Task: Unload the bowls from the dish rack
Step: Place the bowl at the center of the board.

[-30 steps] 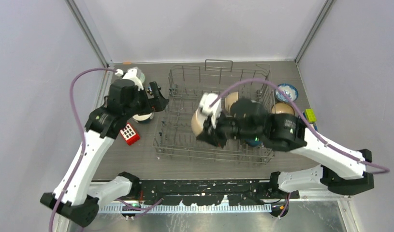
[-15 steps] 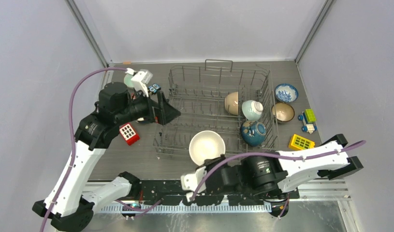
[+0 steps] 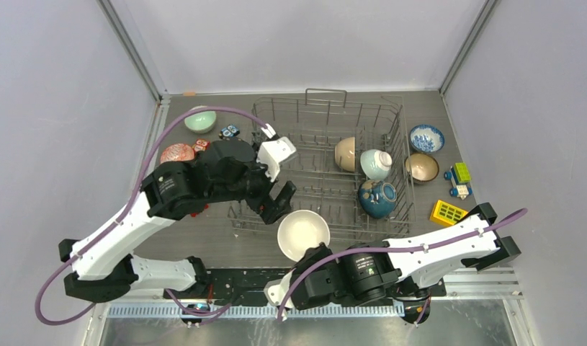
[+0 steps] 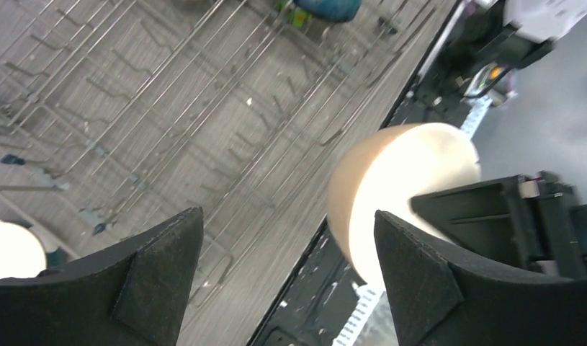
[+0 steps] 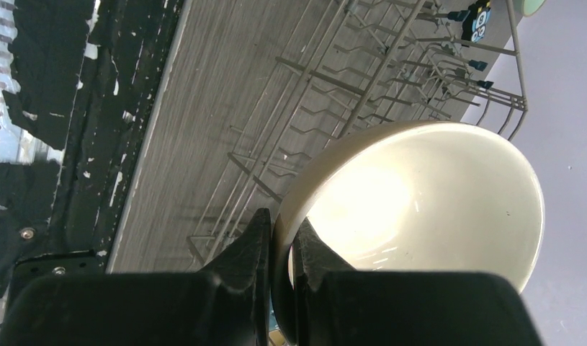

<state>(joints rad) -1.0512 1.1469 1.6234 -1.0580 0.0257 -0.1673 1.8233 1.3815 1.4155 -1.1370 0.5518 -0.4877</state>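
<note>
My right gripper (image 3: pixel 302 254) is shut on the rim of a cream-tan bowl (image 3: pixel 303 232) and holds it over the near edge of the grey wire dish rack (image 3: pixel 326 115). In the right wrist view the fingers (image 5: pixel 258 245) pinch the bowl's wall (image 5: pixel 420 194). My left gripper (image 3: pixel 276 202) is open and empty over the rack's near left corner, just left of that bowl, which shows in its view (image 4: pixel 398 180). A tan bowl (image 3: pixel 344 153), a white-teal bowl (image 3: pixel 375 163) and a dark blue bowl (image 3: pixel 377 198) stand in the rack's right side.
A mint bowl (image 3: pixel 200 120) and a pink-red bowl (image 3: pixel 177 153) sit left of the rack. A blue-white bowl (image 3: pixel 426 137) and a brown bowl (image 3: pixel 421 167) sit to its right, near a yellow block (image 3: pixel 449 212) and a green toy (image 3: pixel 461 171).
My right arm pulled the cream-tan bowl out of the rack toward the near edge. My left arm swung from left of the rack to its near left corner.
</note>
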